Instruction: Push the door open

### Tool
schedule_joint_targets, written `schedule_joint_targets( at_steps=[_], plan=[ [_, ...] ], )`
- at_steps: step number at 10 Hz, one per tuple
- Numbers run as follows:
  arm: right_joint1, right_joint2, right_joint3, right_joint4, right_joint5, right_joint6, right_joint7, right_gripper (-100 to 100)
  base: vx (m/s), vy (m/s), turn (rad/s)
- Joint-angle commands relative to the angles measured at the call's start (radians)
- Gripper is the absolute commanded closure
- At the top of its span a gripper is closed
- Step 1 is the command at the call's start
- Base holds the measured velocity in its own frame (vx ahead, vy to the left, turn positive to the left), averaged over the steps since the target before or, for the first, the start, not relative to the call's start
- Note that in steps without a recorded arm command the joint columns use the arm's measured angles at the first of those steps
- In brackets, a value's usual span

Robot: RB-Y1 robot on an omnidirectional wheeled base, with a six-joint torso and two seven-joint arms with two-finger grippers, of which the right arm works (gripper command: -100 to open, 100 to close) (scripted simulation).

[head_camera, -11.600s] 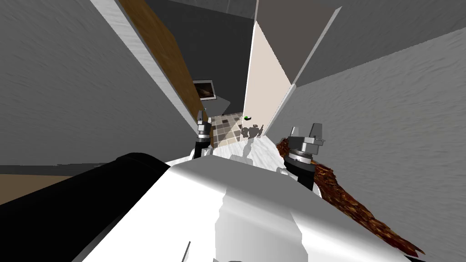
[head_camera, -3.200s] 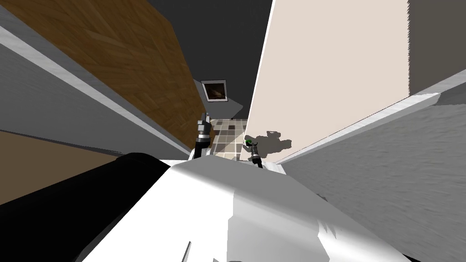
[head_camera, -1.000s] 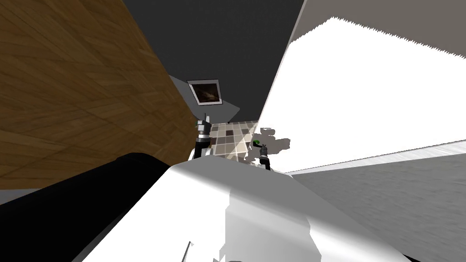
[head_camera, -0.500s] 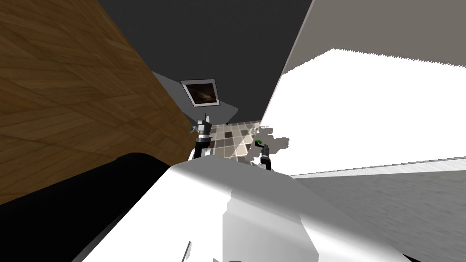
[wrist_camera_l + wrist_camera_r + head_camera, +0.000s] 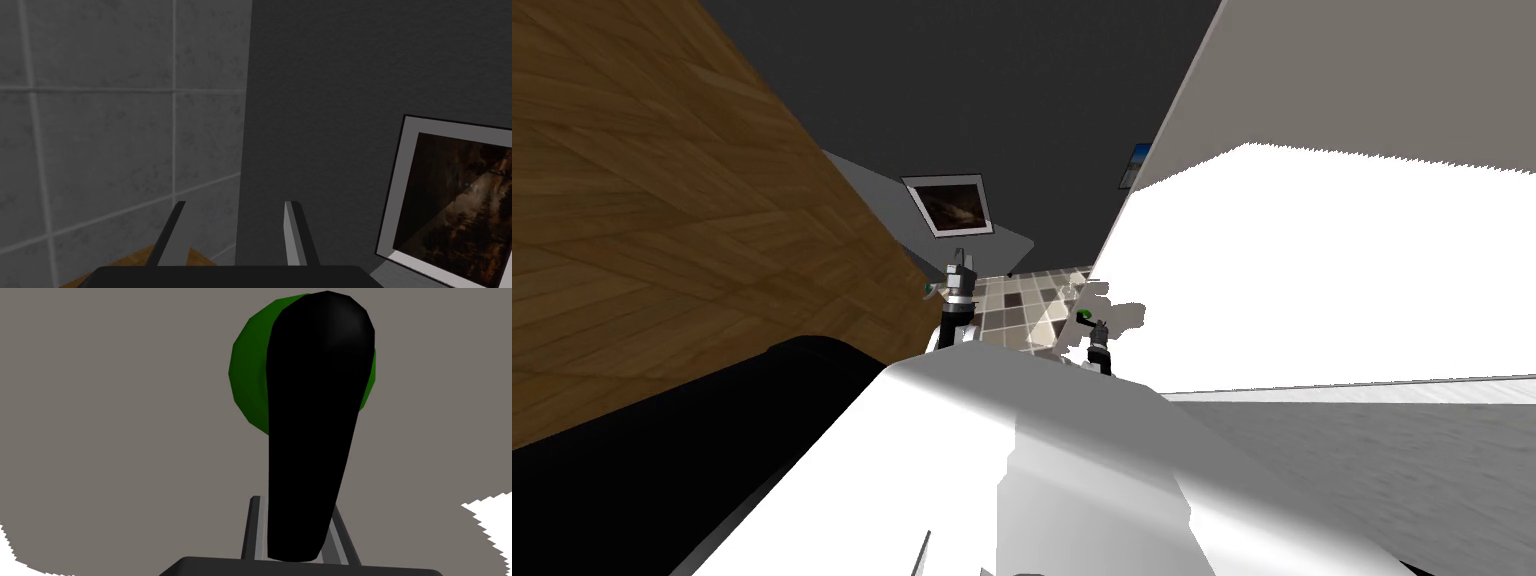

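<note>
A floor of beige and brown tiles (image 5: 1017, 300) shows at 12 o'clock in the head view, in a narrow gap that ends at a dark grey wall (image 5: 962, 90) with a framed picture (image 5: 947, 205) on it. A brown wood-grain panel (image 5: 662, 230) fills the side from 9 to 11 o'clock. The pale door (image 5: 1312, 250) spreads from 1 to 3 o'clock, brightly lit low down and greyer in shadow higher up. Its black lever handle (image 5: 310, 438) sits on a green round plate (image 5: 247, 378) near the door's edge by the tiled gap. The right end effector (image 5: 295, 503) is at that handle. The lever runs from the dark box toward 12 o'clock, and the two thin fingers (image 5: 254, 523) are drawn in against its sides, clamped on it. The door's flat face is just behind. The left end effector (image 5: 959, 262) is raised at about 11 o'clock from the right one, close to the wood panel's edge. Its fingers (image 5: 172, 235) stand apart with nothing between them.
</note>
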Motion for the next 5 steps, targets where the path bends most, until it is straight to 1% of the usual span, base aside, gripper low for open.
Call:
schedule_joint_targets(
  at_steps=[1,4,5],
  plan=[
    [-0.005,-0.016,-0.016,-0.007,-0.009,-0.005,0.003,100,0.176,0.033,-0.030],
    [-0.005,-0.029,-0.042,-0.006,-0.024,-0.006,0.012,100,0.215,0.048,-0.039],
    [-0.004,-0.034,-0.056,-0.006,-0.032,-0.007,0.017,100,0.213,0.050,-0.068]
  ],
)
